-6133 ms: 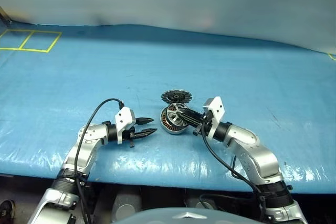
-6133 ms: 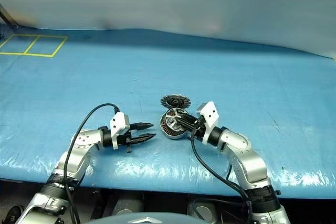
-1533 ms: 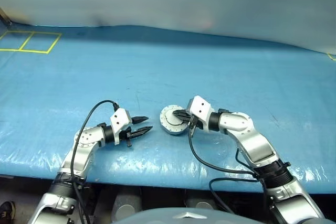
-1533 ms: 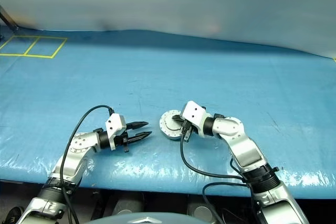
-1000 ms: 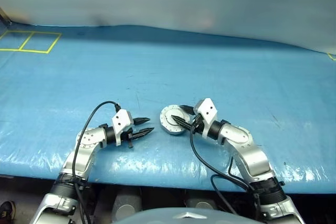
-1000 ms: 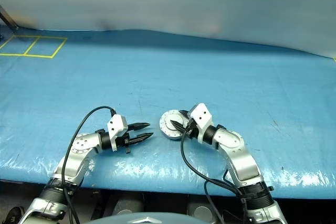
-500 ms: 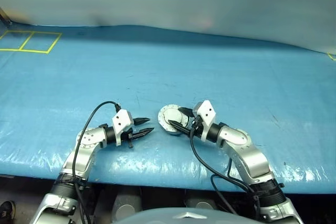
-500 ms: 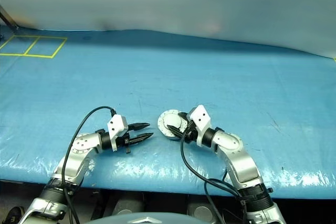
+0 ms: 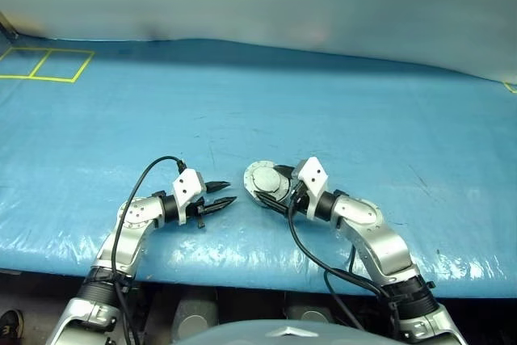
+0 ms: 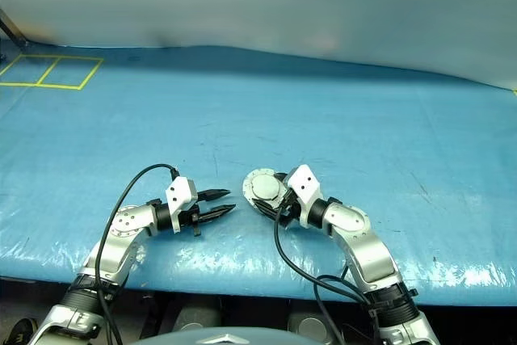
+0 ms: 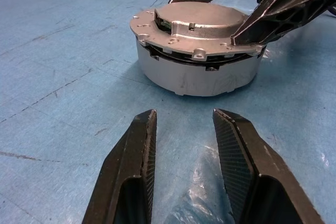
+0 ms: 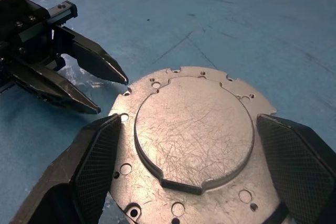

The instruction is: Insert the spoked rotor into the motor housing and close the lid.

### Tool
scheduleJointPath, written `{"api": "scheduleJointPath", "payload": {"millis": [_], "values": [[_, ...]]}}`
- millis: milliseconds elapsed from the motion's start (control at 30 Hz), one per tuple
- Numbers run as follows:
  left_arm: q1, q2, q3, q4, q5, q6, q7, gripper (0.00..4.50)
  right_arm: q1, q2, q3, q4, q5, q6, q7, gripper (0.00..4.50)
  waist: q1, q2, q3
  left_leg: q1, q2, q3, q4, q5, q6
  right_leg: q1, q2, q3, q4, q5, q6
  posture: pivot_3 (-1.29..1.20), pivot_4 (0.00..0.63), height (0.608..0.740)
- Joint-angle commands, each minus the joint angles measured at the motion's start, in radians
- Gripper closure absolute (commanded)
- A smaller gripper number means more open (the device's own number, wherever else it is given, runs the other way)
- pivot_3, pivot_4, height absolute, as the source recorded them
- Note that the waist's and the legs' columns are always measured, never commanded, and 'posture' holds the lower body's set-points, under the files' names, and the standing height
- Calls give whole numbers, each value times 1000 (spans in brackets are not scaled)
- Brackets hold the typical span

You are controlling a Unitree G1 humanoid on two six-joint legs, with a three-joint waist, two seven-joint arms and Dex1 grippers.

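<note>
Now closed, the lid sits flat on the motor housing on the blue sheet, with the right gripper spread wide, one finger on either side of the lid's rim; whether the pads touch it is hard to say from the right wrist view. Just beside the housing, the left gripper points at its grey side wall with fingers partly apart and empty, a gap of bare sheet between tips and wall that shows best from the left wrist, while the head views place both grippers facing each other across the housing.
</note>
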Motion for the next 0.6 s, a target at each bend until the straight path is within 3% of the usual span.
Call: {"api": "scheduleJointPath", "payload": {"millis": [33, 200, 600], "values": [[-7, -3, 0, -3, 1, -8, 4, 2697, -4, -2, 0, 4, -26, 0, -21, 338, 1, 0, 0, 0, 0, 0, 0, 0, 0, 0, 0, 0, 0, 0, 0, 0, 150, 740], [-7, -5, 1, 0, 2, -10, 6, 2697, -16, -4, -13, -9, -18, 0, -19, 1473, 1, 0, 0, 0, 0, 0, 0, 0, 0, 0, 0, 0, 0, 0, 0, 0, 150, 740], [-11, -7, -2, 8, 4, -13, 5, 2697, -58, -60, -35, -63, 57, 42, 73, 1472, 2, 0, 0, -1, 0, 0, 0, 0, 0, 0, 0, 0, 0, 0, 0, 0, 150, 740]]}}
